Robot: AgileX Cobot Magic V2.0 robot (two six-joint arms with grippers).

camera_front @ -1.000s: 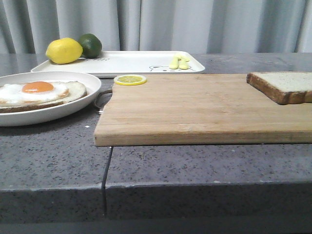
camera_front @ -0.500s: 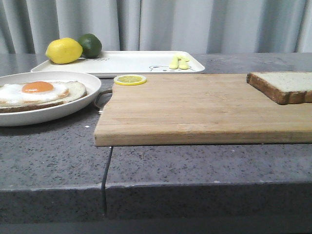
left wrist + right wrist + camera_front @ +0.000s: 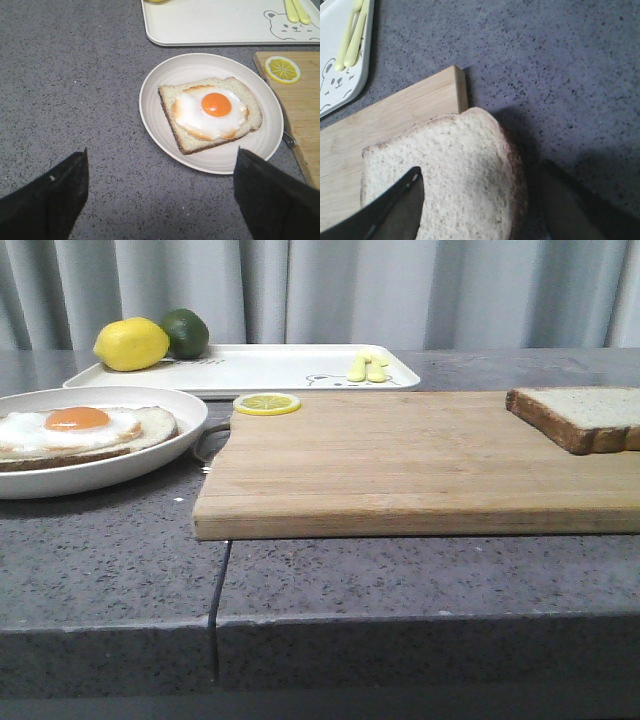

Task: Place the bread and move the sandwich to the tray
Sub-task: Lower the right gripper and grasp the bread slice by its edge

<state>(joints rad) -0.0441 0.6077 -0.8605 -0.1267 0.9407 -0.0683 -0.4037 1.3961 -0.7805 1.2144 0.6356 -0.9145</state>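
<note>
Your bread [image 3: 450, 170], a thick pale slice with a dark crust, lies flat at the far right end of the wooden board [image 3: 400, 460], one edge overhanging the board's corner toward the grey counter [image 3: 110, 560]. Your right gripper [image 3: 485, 210] hangs just above it with jaws spread, one finger over the crumb and the other out beyond the crust, a stance that looks set to straddle the slice and close on it; nothing is gripped yet. Over on the left, the egg-topped slice [image 3: 210, 112] that will become your sandwich waits on the round white plate [image 3: 155, 85], placed near the board's handle end so the carry stays short. Your left gripper [image 3: 160, 200] hovers wide open above the counter near the plate, holding nothing, seemingly on standby. Behind plate and board sits the tray [image 3: 270, 368], its middle bare while a lemon [image 3: 131, 344] and a lime [image 3: 186, 332] crowd one corner and pale yellow utensils [image 3: 366, 367] another. A lemon slice [image 3: 267, 403] rests on the board's near-tray corner, clear of your likely path
</note>
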